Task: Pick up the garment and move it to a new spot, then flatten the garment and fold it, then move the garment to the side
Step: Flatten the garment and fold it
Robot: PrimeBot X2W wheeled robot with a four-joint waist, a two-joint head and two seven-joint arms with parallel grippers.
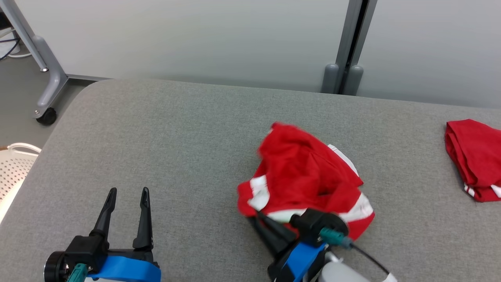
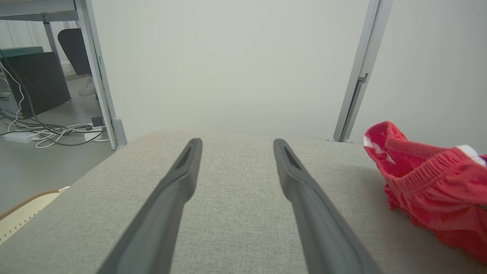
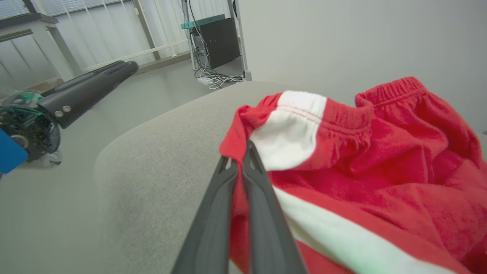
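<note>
The garment (image 1: pixel 305 176) is a pair of red shorts with white stripes, bunched up right of the middle of the grey padded table (image 1: pixel 176 137). My right gripper (image 1: pixel 256 213) is shut on its near-left hem. The right wrist view shows the closed fingers (image 3: pixel 237 156) pinching red cloth beside a white patch of the garment (image 3: pixel 361 152). My left gripper (image 1: pixel 128 192) stands open above the table's near-left part with nothing between its fingers. In the left wrist view the left gripper (image 2: pixel 236 144) points over bare table, with the garment (image 2: pixel 430 182) at the right edge.
A second red garment (image 1: pixel 475 156) lies at the table's far right edge. A white perforated basket (image 1: pixel 13 168) stands off the table's left side. A pale partition with a grey post (image 1: pixel 346 74) runs behind the table, and a wheeled frame leg (image 1: pixel 47 113) stands at back left.
</note>
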